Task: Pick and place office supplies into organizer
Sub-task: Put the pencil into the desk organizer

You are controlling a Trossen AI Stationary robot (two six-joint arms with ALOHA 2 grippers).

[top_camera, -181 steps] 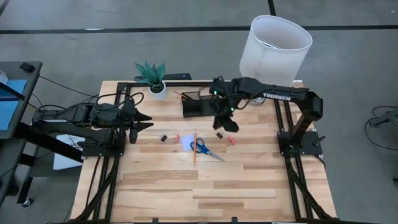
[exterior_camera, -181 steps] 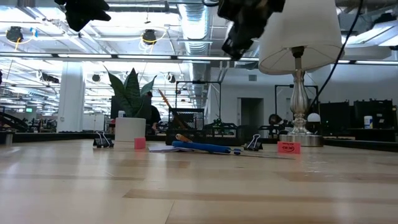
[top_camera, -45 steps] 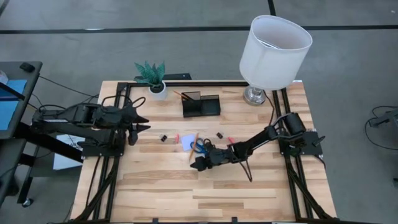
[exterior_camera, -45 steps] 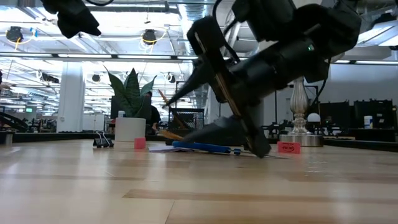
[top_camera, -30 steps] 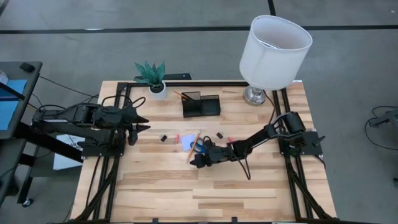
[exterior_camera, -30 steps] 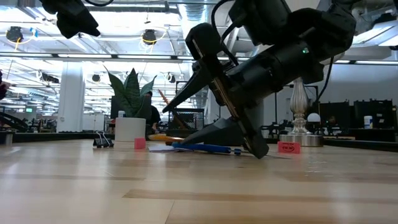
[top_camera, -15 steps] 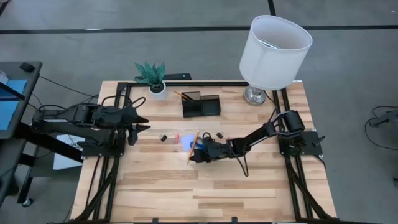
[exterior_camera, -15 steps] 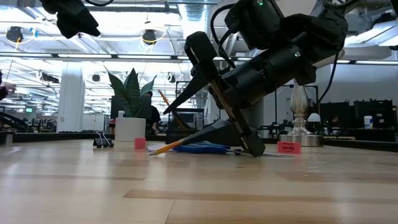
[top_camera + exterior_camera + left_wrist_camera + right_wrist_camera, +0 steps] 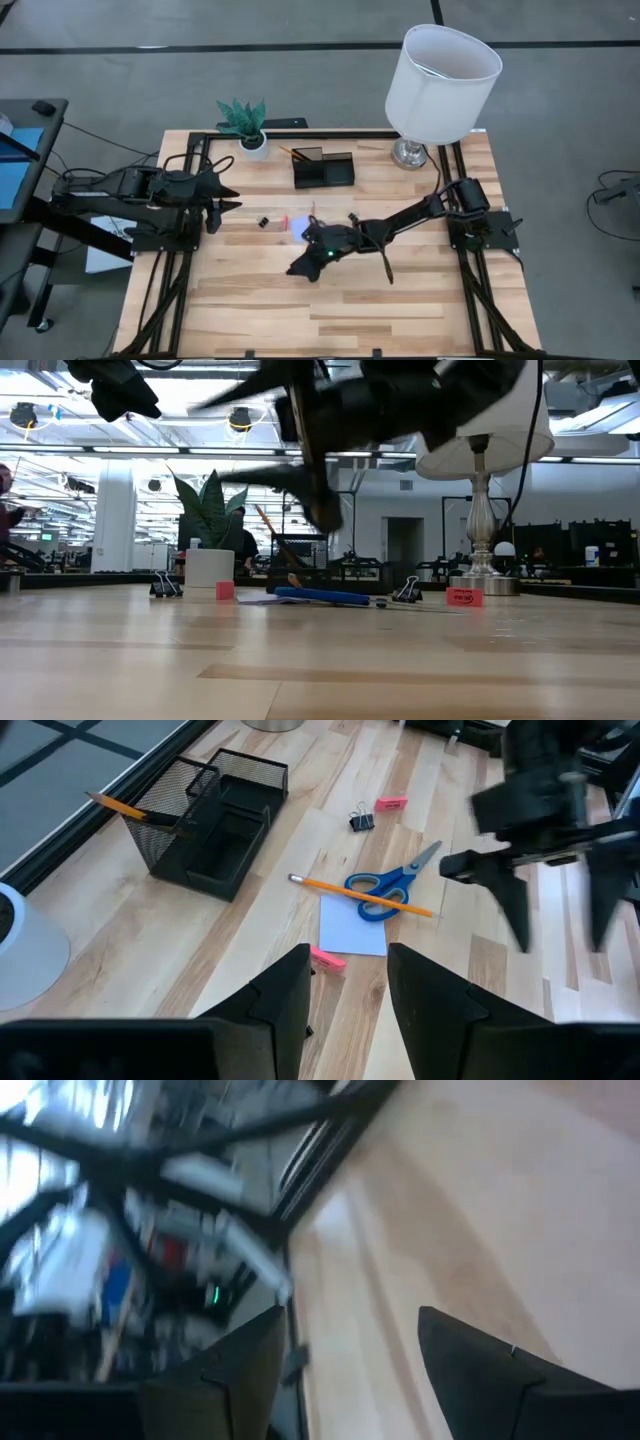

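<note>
Wooden slat bench (image 9: 330, 300) fills the centre of the high view, with a white lamp at upper right and a potted plant (image 9: 243, 125) at upper left. Behind it, the low view shows an open workshop hall.

Right end effector (image 9: 300, 268) sits just below centre in the high view, raised clear of the bench with its fingers spread wide and nothing between them. Left end effector (image 9: 228, 196) waits at centre left, its fingers part-open and empty.

Scissors (image 9: 390, 885), one pencil (image 9: 358, 895) and the note pad (image 9: 353, 926) lie together on the bench; in the high view this cluster is up and slightly right of the right end effector, largely hidden beneath its arm. In the left wrist view the pencil lies across the scissors' blue handles, its long axis running from centre toward right of frame, rising only slightly leftward, pale eraser end toward centre. Scissor blades point to upper right.

Organizer (image 9: 323, 168) stands at upper centre, already holding another pencil.

Judgement: the right arm is far nearer; its fingers should straddle the pencil's long axis.
</note>
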